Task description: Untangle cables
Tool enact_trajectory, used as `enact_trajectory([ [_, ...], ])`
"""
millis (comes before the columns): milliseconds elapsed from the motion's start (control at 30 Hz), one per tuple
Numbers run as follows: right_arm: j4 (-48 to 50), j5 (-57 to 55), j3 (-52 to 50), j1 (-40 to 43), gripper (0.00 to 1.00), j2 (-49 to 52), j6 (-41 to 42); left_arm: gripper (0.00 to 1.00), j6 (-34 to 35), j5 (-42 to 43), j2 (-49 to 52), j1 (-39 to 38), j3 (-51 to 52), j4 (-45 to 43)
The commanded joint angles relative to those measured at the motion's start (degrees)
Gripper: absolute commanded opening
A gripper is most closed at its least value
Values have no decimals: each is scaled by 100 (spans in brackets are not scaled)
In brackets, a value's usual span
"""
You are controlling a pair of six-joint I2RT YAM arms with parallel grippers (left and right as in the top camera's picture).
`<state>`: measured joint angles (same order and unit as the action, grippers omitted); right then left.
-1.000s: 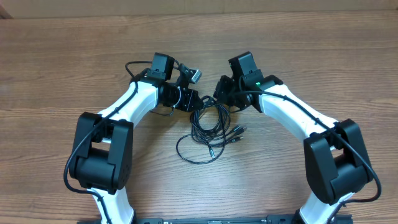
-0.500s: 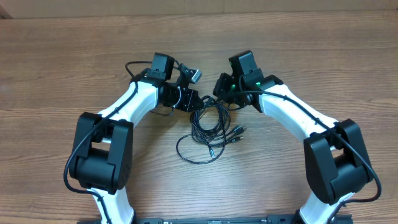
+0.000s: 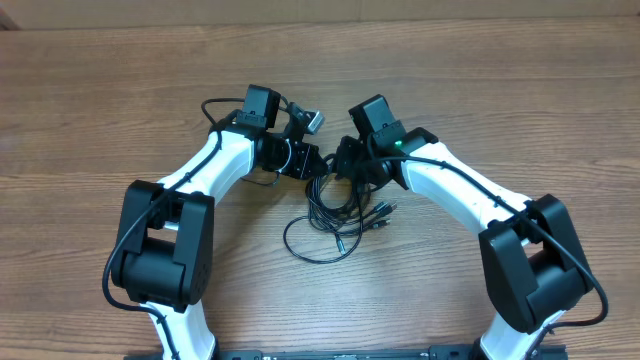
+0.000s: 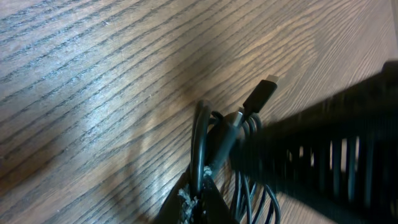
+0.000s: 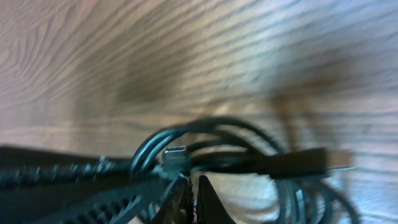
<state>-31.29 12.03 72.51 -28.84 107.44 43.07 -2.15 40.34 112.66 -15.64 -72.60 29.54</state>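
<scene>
Change: the right arm has swung toward frame left in the overhead view. The right fingers (image 3: pixel 344 165) now sit over the top of the cables (image 3: pixel 335 208), close beside the left fingers (image 3: pixel 310 160), which have not moved. The cable pile hasn't shifted either. It lies just below frame centre on the wood surface (image 3: pixel 100 100), with loose loops trailing toward lower centre and plug ends poking out at its right side.

Left wrist view: the fingers are together at bottom centre, and strands run right up to the tips. I can't confirm a pinch. A black plug (image 4: pixel 262 95) sticks up past them, and the blurred dark bulk at right is the other arm crowding in.

Right wrist view: these fingers are together too, with nothing visibly between them. The loops lie just above the tips, a silver-tipped plug (image 5: pixel 314 160) at right.

My read: both tips have converged on the same knot end, and no strand is separated yet. Still tangled. The next move probably needs the right fingers to open before they can take a strand.
</scene>
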Motion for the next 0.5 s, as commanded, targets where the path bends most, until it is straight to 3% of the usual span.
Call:
enact_trajectory([
  [0, 195, -619, 20, 181, 4, 7, 210, 4, -173, 173, 68, -2, -131, -20],
  [167, 750, -308, 20, 216, 4, 7, 208, 4, -173, 170, 68, -2, -131, -20],
  [467, 483, -149, 17, 46, 4, 7, 160, 4, -173, 173, 68, -2, -131, -20],
])
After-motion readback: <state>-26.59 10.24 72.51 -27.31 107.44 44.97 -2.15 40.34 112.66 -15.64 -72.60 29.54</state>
